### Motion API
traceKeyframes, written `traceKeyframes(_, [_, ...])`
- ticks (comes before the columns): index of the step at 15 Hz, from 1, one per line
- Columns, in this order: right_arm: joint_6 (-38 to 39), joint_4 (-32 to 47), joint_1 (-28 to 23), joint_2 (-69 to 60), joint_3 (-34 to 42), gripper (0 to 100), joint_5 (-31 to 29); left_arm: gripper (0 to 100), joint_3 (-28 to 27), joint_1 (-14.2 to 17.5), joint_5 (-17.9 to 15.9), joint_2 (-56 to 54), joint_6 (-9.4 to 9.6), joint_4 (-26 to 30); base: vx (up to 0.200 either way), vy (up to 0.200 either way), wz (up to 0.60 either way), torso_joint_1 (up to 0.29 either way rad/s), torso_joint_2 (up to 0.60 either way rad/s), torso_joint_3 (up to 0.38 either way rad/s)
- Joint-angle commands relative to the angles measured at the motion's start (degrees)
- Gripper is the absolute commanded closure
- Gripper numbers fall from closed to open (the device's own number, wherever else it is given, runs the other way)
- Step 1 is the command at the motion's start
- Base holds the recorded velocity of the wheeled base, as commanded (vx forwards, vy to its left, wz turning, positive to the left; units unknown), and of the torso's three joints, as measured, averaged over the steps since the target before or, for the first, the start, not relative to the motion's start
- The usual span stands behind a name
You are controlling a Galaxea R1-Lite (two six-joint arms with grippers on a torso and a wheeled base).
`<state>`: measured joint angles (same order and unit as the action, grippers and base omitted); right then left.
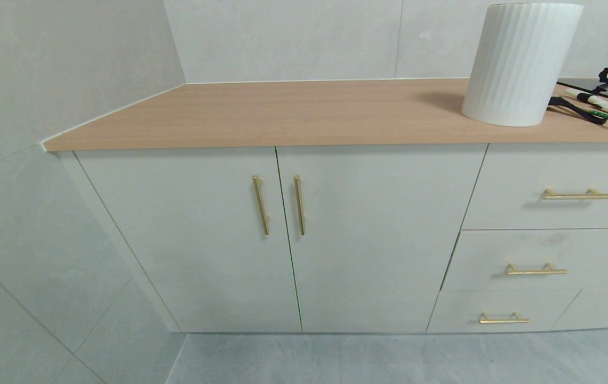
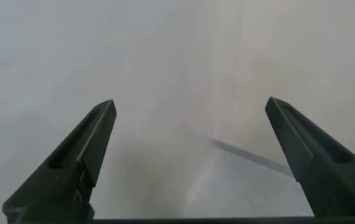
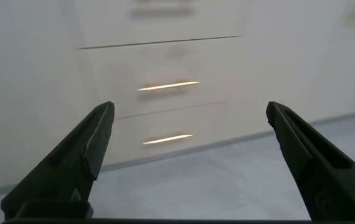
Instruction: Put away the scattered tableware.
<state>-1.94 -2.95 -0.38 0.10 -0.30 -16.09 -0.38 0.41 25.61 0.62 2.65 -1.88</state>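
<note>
Utensils (image 1: 605, 106) lie flat on the counter (image 1: 282, 112), far right, beside the white holder (image 1: 520, 64). Right tool (image 3: 189, 107), jaws apart, faces the drawers (image 3: 165, 62) below, likely the nearer arm. Left tool (image 2: 190, 101) is apart too.

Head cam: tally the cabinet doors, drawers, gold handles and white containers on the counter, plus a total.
Cabinet doors: 2
Drawers: 3
Gold handles: 5
White ribbed container: 1
Total: 11
</note>
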Motion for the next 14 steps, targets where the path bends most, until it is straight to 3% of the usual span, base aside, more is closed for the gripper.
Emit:
traceKeyframes(1, [3.08, 0.4, 0.03, -0.01, 0.22, 0, 4.49, 0, 0.29, 0.11, -8.74, -0.62, -0.54, 0.03, 0.0, 0.0, 0.0, 0.0, 0.0, 0.0])
traceKeyframes(3, [4.58, 0.84, 0.03, -0.01, 0.3, 0, 9.76, 0, 0.38, 0.11, -17.44, -0.62, -1.59, -0.06, 0.0, 0.0, 0.0, 0.0, 0.0, 0.0])
traceKeyframes(4, [4.4, 2.95, 0.03, -0.01, 0.22, 0, 12.31, 0, 0.38, 0.11, -20.87, -0.62, -2.82, 0.82, 0.0, 0.0, 0.0, 0.0, 0.0, 0.0])
traceKeyframes(5, [4.05, 3.13, 0.2, -0.01, 0.22, 0, 13.1, 0, 0.38, 0.02, -23.59, -0.62, -2.73, 1.7, 0.0, 0.0, 0.0, 0.0, 0.0, 0.0])
traceKeyframes(9, [1.24, 3.13, 0.2, -0.01, 0.22, 0, 17.23, 0, 0.38, 0.02, -23.5, -0.62, -2.91, 1.7, 0.0, 0.0, 0.0, 0.0, 0.0, 0.0])
traceKeyframes(14, [1.67, 3.13, 0.2, -0.01, 0.22, 0, 17.06, 0, 0.38, 0.02, -23.5, -0.62, -2.91, 1.7, 0.0, 0.0, 0.0, 0.0, 0.0, 0.0])
